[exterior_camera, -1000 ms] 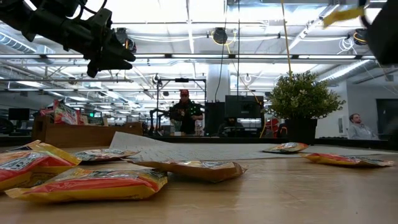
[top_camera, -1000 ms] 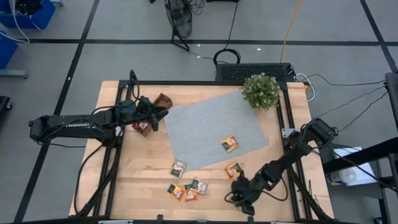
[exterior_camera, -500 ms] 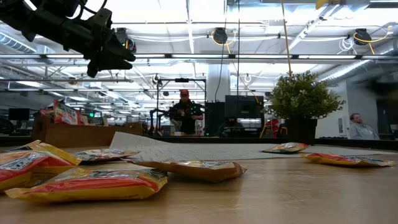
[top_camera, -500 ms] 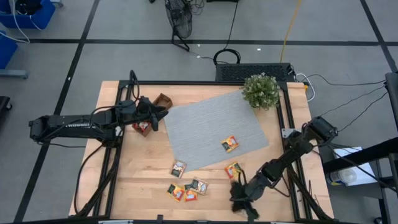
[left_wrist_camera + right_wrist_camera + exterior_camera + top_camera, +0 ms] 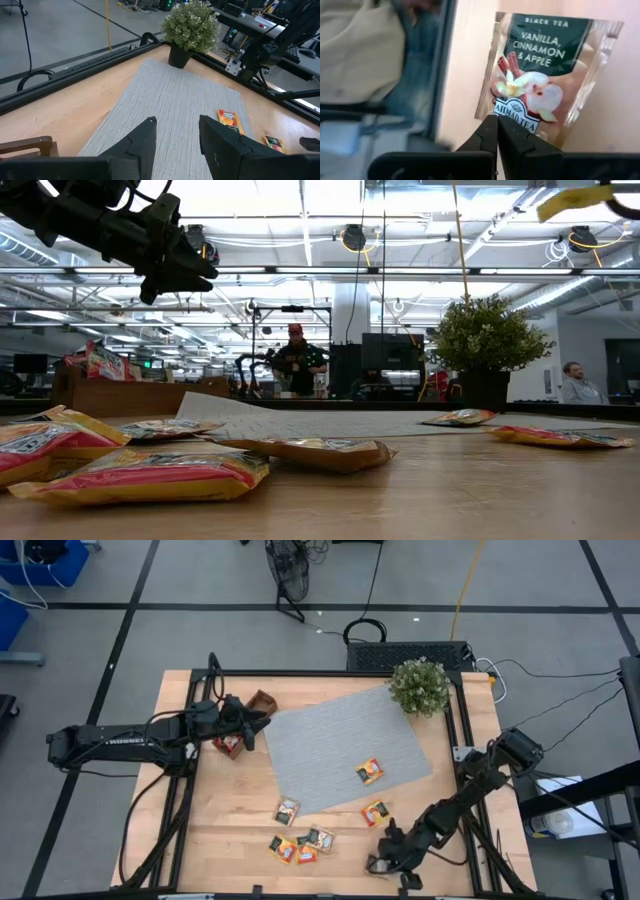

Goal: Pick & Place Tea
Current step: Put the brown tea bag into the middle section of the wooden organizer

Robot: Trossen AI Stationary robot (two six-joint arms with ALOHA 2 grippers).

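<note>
Right tool [image 5: 496, 131] clamped on 1 tea sachet [image 5: 540, 75], sachet's edge between its tips

Wood, weave and foil

Pale smooth wooden tabletop [image 5: 240, 810]; grey woven cloth mat [image 5: 340, 740], matt and ribbed; glossy crinkled foil tea sachets [image 5: 150, 472]; matt black plastic tool fingers [image 5: 145, 137].

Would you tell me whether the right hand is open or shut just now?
Shut: in its wrist view the right hand has both fingers pressed together on the lower edge of a vanilla, cinnamon and apple tea sachet.
</note>
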